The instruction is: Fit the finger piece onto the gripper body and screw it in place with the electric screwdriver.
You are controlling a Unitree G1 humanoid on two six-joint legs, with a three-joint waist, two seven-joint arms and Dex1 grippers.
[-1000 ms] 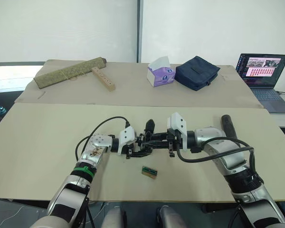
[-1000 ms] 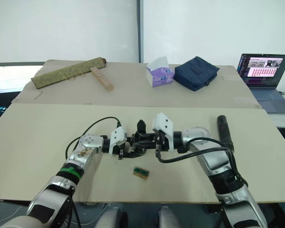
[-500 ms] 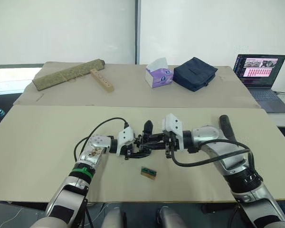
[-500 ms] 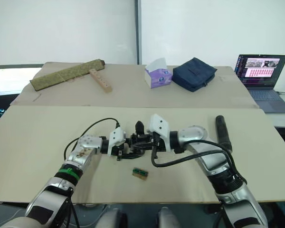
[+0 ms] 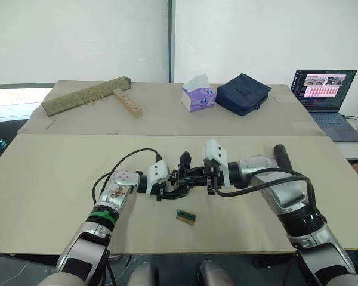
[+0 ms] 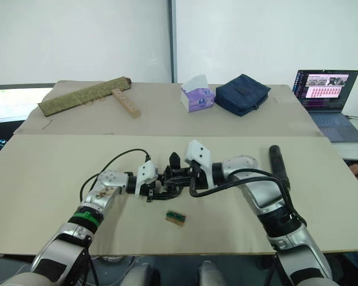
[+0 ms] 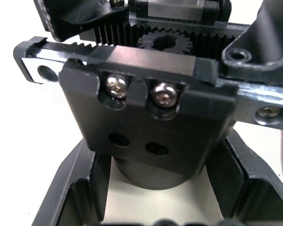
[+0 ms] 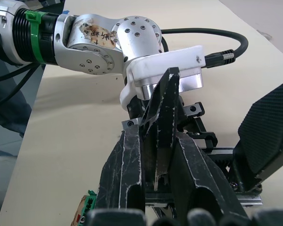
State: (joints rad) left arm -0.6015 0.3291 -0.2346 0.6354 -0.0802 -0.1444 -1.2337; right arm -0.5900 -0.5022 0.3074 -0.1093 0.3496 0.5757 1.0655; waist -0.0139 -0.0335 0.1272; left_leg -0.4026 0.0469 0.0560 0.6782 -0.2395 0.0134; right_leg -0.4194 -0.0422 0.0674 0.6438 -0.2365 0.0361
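While the left gripper clamps the gripper body between its two fingers at mid-table, the right gripper pinches the finger piece upright just over that body's toothed rail. Well apart, the electric screwdriver lies by the right arm, and a green-and-tan block lies nearer. A worn sticker on the left wrist bears illegible writing.

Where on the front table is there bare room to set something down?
Bare table lies left of the left gripper, and between the gripper body and the far seam. Crowded centre: both grippers meet there, the right gripper holding the finger piece, green-and-tan block just in front.
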